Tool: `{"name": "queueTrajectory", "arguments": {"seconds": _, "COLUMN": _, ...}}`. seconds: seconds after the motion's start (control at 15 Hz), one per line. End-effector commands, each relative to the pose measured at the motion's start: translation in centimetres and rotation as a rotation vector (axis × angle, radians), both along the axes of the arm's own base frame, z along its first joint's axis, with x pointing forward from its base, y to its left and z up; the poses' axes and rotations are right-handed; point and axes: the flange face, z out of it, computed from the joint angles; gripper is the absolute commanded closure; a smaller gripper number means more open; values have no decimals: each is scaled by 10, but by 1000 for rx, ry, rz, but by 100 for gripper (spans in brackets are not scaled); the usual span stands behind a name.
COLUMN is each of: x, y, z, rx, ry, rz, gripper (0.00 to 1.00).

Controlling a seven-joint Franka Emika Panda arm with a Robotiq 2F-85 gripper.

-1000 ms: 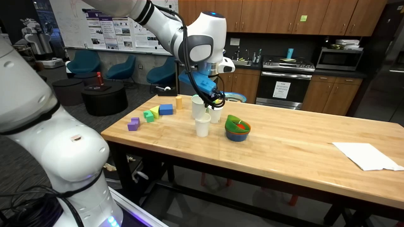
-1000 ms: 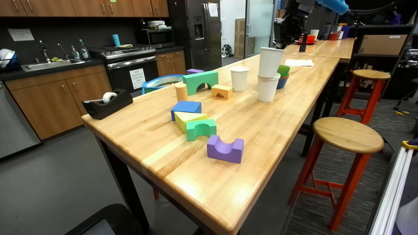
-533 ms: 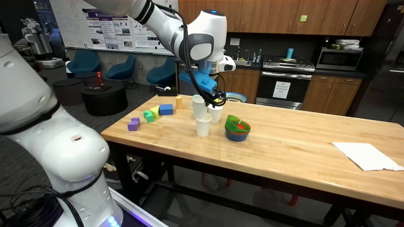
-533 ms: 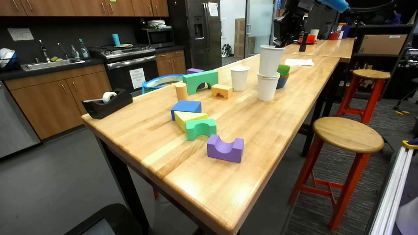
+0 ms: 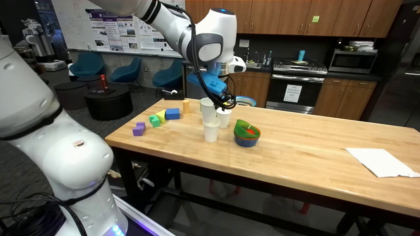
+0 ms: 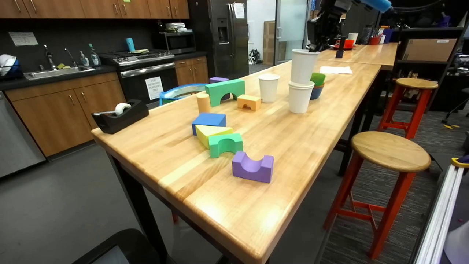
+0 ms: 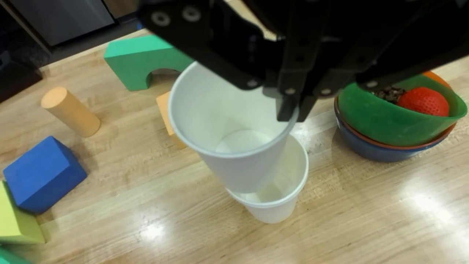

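Note:
My gripper (image 7: 296, 110) is shut on the rim of a white paper cup (image 7: 227, 106), one finger inside it and one outside. The held cup is upright with a slight tilt and shows in both exterior views (image 5: 208, 109) (image 6: 303, 68). Its bottom is right over the mouth of a lower white cup (image 7: 273, 211) that stands on the table; I cannot tell whether it has entered. A third white cup (image 6: 268, 88) stands beside them, hidden in the wrist view. Stacked bowls (image 7: 388, 128), green on top with a red strawberry (image 7: 425, 102), sit right beside the gripper.
A green arch block (image 6: 225, 90), an orange block (image 6: 249, 102), an orange cylinder (image 6: 203, 103), a blue block (image 6: 209, 123), a yellow wedge (image 6: 212, 135), a small green block (image 6: 225, 143) and a purple block (image 6: 253, 167) stand on the table. A tape dispenser (image 6: 121, 116) sits at its edge.
My gripper and the held cup have risen a little and shifted slightly right in an exterior view, more directly over the lower cup. The lower cup seems to have shifted very slightly.

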Motion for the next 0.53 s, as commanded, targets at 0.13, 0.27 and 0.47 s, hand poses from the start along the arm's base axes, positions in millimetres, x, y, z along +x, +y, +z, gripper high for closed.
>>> {"name": "queueTrajectory", "arguments": {"seconds": 0.13, "x": 1, "y": -11, "z": 0, "rx": 11, "ry": -9, "rz": -9, "gripper": 99}}
{"name": "queueTrajectory", "arguments": {"seconds": 0.27, "x": 1, "y": -12, "z": -2, "rx": 12, "ry": -5, "rz": -13, "gripper": 99}}
{"name": "queueTrajectory", "arguments": {"seconds": 0.47, "x": 4, "y": -13, "z": -6, "rx": 16, "ry": 0, "rz": -14, "gripper": 99}}
